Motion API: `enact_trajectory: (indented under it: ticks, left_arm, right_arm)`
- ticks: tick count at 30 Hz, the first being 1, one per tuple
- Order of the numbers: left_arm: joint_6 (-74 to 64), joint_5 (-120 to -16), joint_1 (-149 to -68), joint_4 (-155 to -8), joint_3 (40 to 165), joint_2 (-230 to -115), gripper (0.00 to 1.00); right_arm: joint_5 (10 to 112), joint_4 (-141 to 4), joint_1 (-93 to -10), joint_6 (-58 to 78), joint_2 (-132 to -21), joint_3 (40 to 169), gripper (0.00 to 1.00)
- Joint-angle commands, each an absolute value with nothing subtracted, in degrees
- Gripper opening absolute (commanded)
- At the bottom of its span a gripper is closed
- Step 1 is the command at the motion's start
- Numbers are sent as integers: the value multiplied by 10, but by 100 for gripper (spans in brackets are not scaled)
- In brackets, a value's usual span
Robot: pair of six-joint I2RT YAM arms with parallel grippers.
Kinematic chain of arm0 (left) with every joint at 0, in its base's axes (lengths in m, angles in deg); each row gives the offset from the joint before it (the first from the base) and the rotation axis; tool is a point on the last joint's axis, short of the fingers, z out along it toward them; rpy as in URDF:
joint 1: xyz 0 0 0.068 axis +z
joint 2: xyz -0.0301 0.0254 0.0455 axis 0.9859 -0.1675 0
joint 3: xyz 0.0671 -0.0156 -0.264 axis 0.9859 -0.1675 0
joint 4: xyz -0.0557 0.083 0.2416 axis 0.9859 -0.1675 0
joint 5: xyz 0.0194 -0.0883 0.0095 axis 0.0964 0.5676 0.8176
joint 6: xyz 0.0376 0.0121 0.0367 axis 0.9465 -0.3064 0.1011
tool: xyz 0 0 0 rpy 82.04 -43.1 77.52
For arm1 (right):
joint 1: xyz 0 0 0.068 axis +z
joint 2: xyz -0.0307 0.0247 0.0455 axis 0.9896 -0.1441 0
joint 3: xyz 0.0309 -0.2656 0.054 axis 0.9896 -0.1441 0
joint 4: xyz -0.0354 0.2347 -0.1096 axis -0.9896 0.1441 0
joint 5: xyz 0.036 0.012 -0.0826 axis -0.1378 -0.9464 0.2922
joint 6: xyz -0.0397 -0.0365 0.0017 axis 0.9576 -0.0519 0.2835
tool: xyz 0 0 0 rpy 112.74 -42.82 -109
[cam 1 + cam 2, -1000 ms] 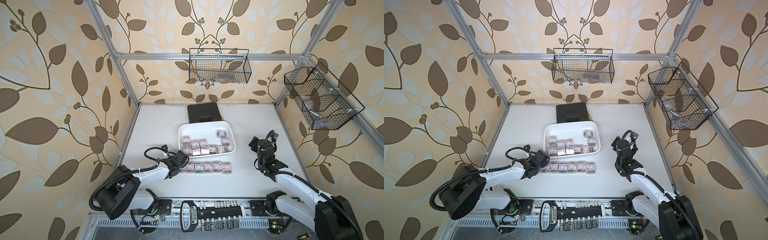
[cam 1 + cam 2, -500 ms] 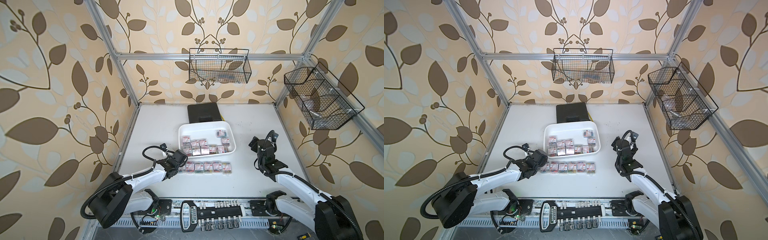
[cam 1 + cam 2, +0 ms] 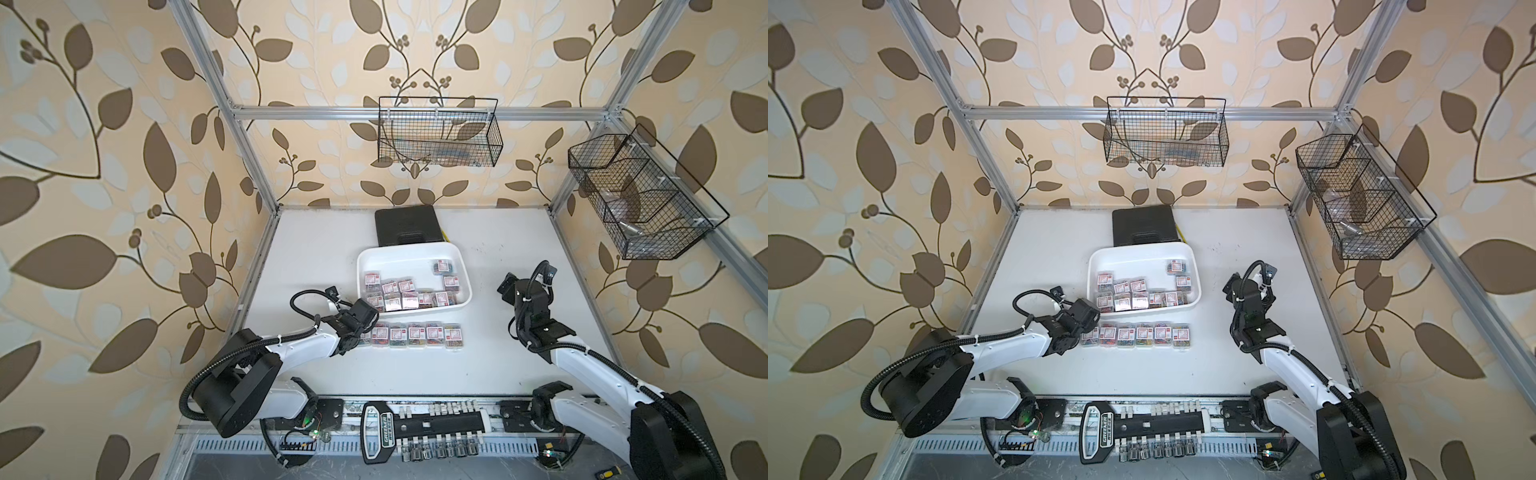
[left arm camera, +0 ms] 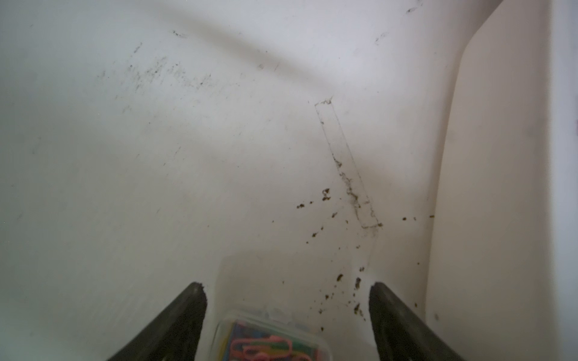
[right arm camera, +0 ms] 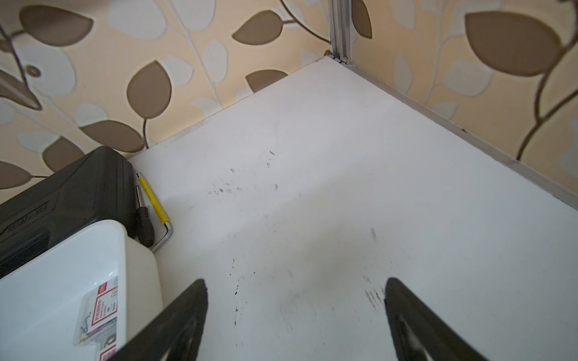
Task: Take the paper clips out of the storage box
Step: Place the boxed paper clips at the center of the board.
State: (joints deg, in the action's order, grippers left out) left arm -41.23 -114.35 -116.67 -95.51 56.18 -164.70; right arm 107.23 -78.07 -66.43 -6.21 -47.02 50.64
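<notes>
Nearest the front edge of the worktop (image 3: 415,374), a row of clip boxes (image 3: 415,333) lies side by side, parallel to that edge and already outside the storage box. The left tool (image 4: 286,290) hangs over the left end of this row. In the left wrist view its jaws stand wide. The end clip box (image 4: 272,340) lies flat between them with a gap on each side, so the tool grips nothing.

Just beyond the row sits the storage box (image 3: 407,266), its long axis running left to right. Its near wall is close to the row but apart from it. Roughly eight packed clip boxes (image 3: 401,295) crowd along that near wall from the near left corner. Two stray clip boxes (image 3: 446,274) lie apart at the right end.

The packed group lies just beyond the left tool and slightly to its right, over the near wall, so the left arm is plainly the nearer one. I judge the next pick calls for a rise over that wall and a descent onto a box hemmed in by its neighbours.

The right tool (image 5: 295,287) hovers over bare worktop off the storage box's right end, jaws wide and empty. It is the nearer one to the two strays.

Farthest back, a black hard case (image 3: 405,224) sits just behind the storage box.
</notes>
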Motion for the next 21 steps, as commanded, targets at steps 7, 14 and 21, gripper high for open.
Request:
enact_trajectory:
  ticks: [7,14,21]
  left_arm:
    - [-346,-1070,-1165,-903,538,-1586,84]
    - [-343,-1049,-1165,-919,522,-1546,85]
    - [-350,-1075,-1165,-966,538,-1539,86]
  right_arm:
    - [1074,-787,-665,-63,-469,500,89]
    - [1075,-786,-663,-63,-469,500,89]
    - [1076,-787,-662,-62,-468,500,89]
